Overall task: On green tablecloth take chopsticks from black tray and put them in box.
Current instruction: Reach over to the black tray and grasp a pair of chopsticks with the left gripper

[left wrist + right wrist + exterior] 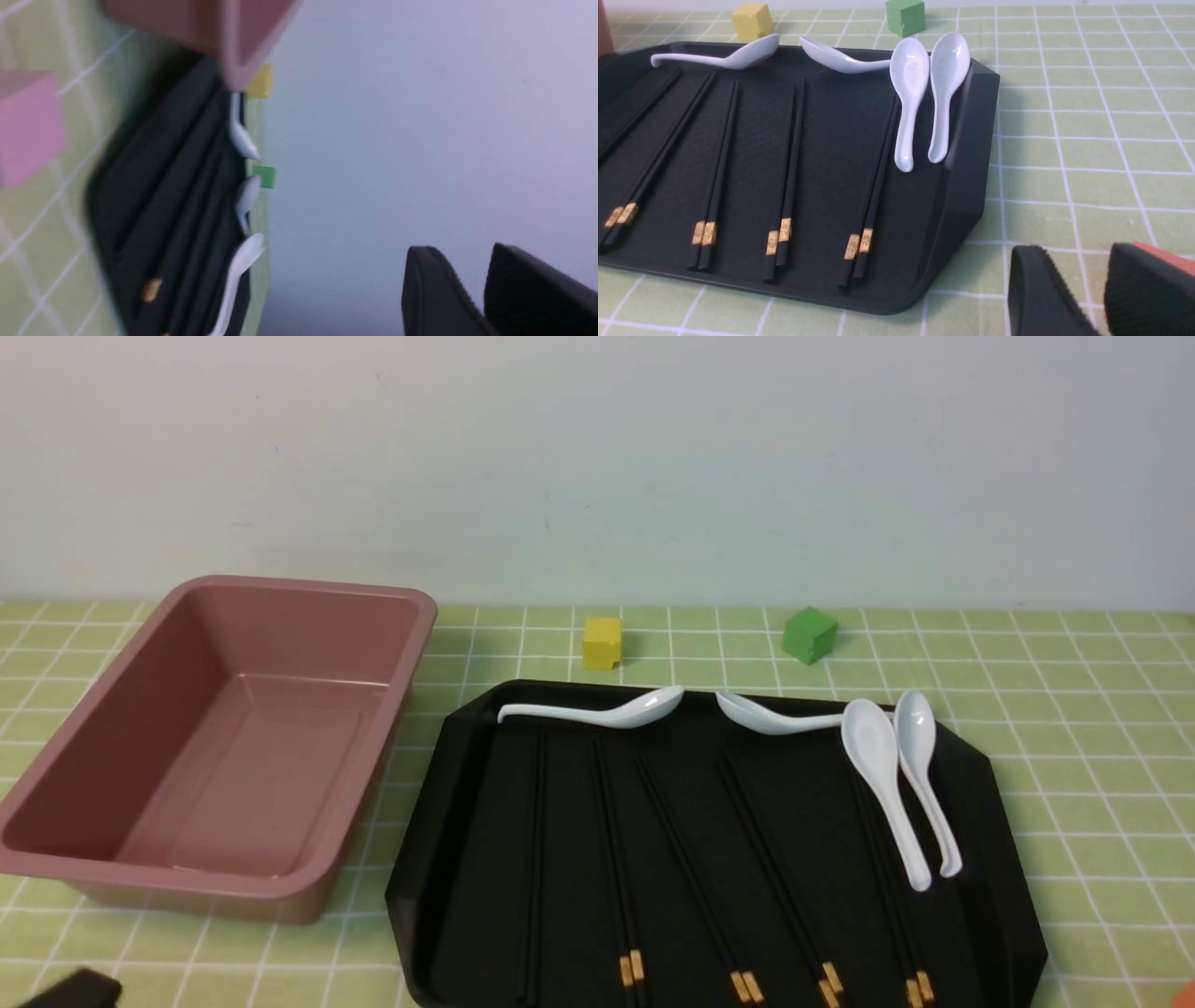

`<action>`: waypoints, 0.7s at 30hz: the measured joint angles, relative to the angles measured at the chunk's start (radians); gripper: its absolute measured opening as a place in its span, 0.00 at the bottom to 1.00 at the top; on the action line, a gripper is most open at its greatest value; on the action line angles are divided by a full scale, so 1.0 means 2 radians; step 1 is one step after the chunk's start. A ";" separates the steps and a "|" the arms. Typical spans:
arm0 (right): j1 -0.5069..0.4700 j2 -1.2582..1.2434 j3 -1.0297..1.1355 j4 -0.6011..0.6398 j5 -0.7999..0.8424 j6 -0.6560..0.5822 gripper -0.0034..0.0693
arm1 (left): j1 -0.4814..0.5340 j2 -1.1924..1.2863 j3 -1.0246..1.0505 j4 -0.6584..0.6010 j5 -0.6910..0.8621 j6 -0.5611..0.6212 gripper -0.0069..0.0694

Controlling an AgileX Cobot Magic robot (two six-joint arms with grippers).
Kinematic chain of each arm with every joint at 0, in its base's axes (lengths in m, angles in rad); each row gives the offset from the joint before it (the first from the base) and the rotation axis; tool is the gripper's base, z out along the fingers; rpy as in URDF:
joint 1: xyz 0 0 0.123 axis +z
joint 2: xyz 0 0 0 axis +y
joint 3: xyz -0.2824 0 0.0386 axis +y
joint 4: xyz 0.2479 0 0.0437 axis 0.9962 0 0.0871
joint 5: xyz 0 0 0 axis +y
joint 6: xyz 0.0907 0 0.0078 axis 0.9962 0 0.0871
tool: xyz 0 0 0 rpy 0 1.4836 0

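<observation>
We see 5 prs chopsticks (873,186) in black tray (467,859), box (149,709) left of it on green tablecloth (1074,709); left fingers (434,289), right fingers (1041,294) both narrow gap, holding nothing.

Chopsticks (790,158): five pairs (spoons (909,70): four)

Blurred: a black tray (154,186) holds white spoons (239,268) along one edge. The pink box (252,28) stands just beside it.
</observation>
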 joint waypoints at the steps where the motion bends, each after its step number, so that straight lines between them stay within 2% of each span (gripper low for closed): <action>1: 0.000 0.000 0.000 0.000 0.000 0.000 0.38 | 0.000 0.000 -0.014 -0.002 -0.003 0.016 0.29; 5: 0.000 0.000 0.000 0.000 0.000 0.000 0.38 | 0.000 0.016 -0.105 -0.001 -0.003 0.111 0.14; 7: 0.000 0.000 0.000 0.000 0.000 0.000 0.38 | 0.000 0.058 -0.154 0.008 0.023 0.151 0.08; 10: 0.000 0.000 0.000 0.000 0.000 0.000 0.38 | 0.000 0.160 -0.223 0.045 0.142 0.194 0.07; 16: 0.000 0.000 0.000 0.000 0.000 0.000 0.38 | 0.000 0.416 -0.338 0.166 0.396 0.218 0.07; 18: 0.000 0.000 0.000 0.000 0.000 0.000 0.38 | 0.000 0.493 -0.374 0.186 0.436 0.235 0.07; 21: 0.000 0.000 0.000 0.000 0.000 0.000 0.38 | -0.007 0.594 -0.426 0.171 0.456 0.265 0.07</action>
